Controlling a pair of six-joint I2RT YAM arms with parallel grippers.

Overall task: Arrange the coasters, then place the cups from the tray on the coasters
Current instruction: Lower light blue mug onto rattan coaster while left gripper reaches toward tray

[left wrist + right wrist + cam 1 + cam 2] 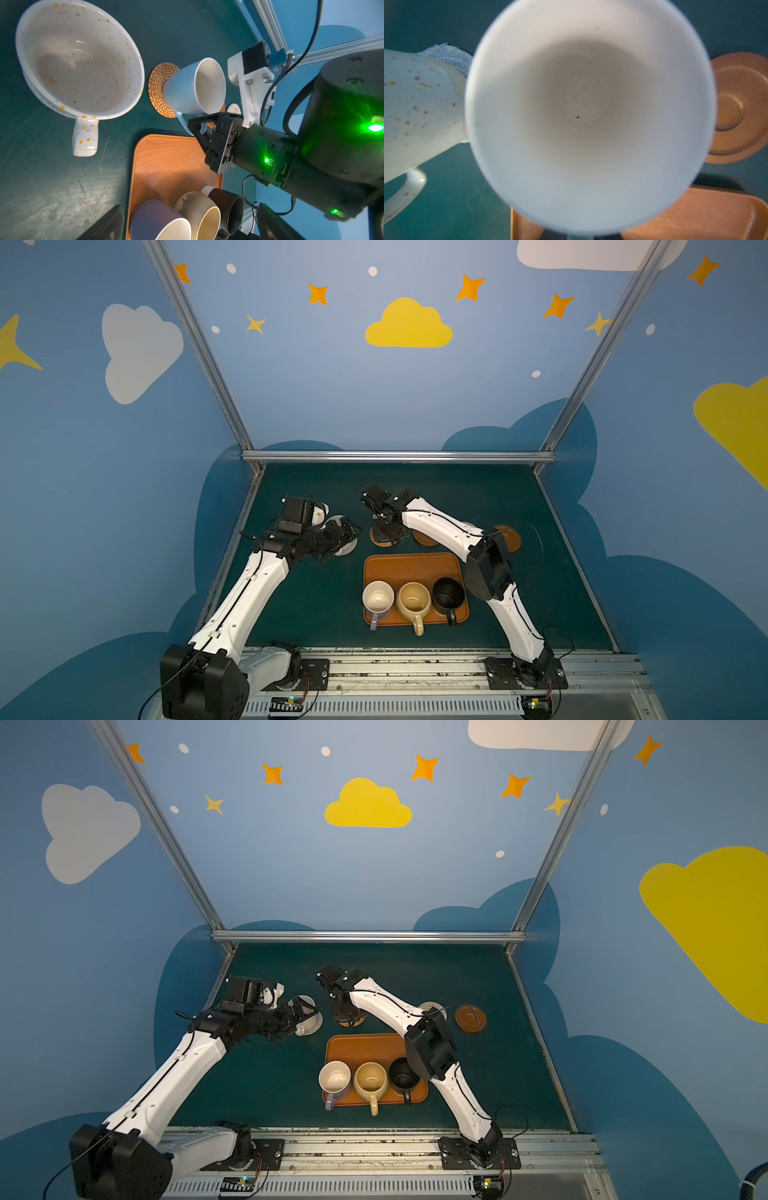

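Reporting on both end effectors, left first. My left gripper stands spread wide above the speckled white cup; its fingers are clear of the cup and hold nothing. That cup sits upright on the grey-white woven coaster, near the far left corner of the tray, handle toward the near side.

My right gripper is pressed together on the handle of the light blue cup. The cup's base is on the tan rattan coaster, just beyond the tray's far edge. I cannot tell whether it rests with its full weight there. My right wrist camera looks straight down into its white interior.

Three cups stand on the tray in a row along its near edge, rims touching or nearly so: the lavender cup on the left, the yellow-beige cup in the middle, the black cup on the right. Their handles point over the near rim.

To the right of the rattan coaster lie one brown wooden coaster, partly under my right arm, then the beige spiral rope coaster, mostly hidden by that arm, then the second brown wooden coaster, furthest right
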